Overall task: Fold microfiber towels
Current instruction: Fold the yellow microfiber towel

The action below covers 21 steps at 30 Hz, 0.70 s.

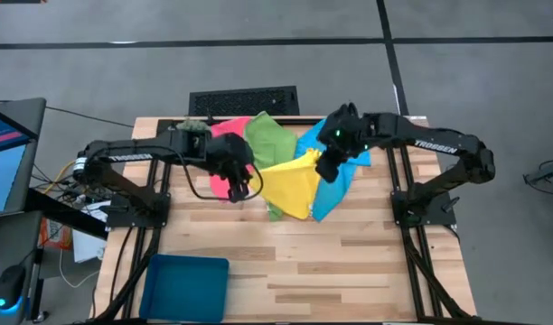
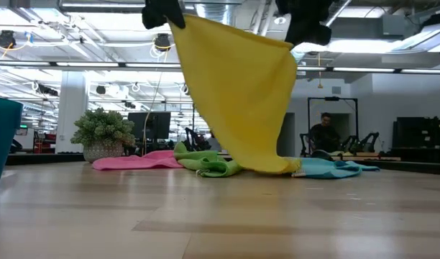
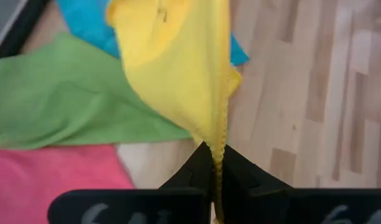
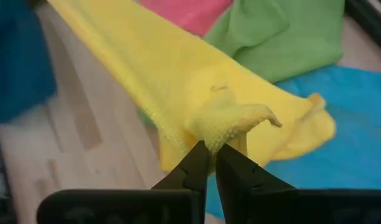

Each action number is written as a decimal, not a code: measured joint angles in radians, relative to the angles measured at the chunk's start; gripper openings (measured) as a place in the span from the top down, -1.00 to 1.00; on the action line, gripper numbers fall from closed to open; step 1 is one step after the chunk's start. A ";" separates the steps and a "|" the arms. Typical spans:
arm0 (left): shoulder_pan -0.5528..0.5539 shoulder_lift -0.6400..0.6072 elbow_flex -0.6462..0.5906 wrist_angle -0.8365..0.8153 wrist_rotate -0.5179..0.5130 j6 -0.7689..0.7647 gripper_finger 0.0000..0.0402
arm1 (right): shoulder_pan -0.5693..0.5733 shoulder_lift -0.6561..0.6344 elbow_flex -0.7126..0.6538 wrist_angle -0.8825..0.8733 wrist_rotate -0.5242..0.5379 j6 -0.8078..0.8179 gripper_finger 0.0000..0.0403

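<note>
In the low view both grippers are cut off at the top edge. The limp yellow microfiber towel (image 2: 238,93) hangs between them above the pale wooden tabletop (image 1: 349,262), its lower edge seemingly touching the wood. The left gripper (image 3: 215,163) is pinched closed on one corner, the right gripper (image 4: 212,163) on a bunched corner. Behind, toward 12 o'clock, lie the flat pink towel (image 1: 224,128), crumpled green towel (image 1: 267,140) and bright blue towel (image 1: 335,181), each partly hidden.

Right gripper (image 4: 211,157) fingers pinching yellow towel (image 4: 197,93), green towel (image 4: 284,37), blue towel (image 4: 340,155)
</note>
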<state>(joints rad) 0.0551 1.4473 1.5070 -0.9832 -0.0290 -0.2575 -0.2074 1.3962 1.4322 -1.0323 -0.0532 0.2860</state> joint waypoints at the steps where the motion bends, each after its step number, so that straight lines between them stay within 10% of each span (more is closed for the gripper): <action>1: -0.009 0.007 0.000 0.000 0.006 -0.002 1.00 | 0.023 -0.001 0.000 -0.011 0.028 -0.003 0.74; 21: -0.151 0.119 -0.002 -0.032 0.104 -0.083 1.00 | 0.168 -0.011 -0.200 -0.099 0.029 -0.282 0.04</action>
<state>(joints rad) -0.0956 1.5664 1.5055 -1.0153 0.0745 -0.3401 -0.0397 1.3847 1.2322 -1.1317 -0.0242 0.0045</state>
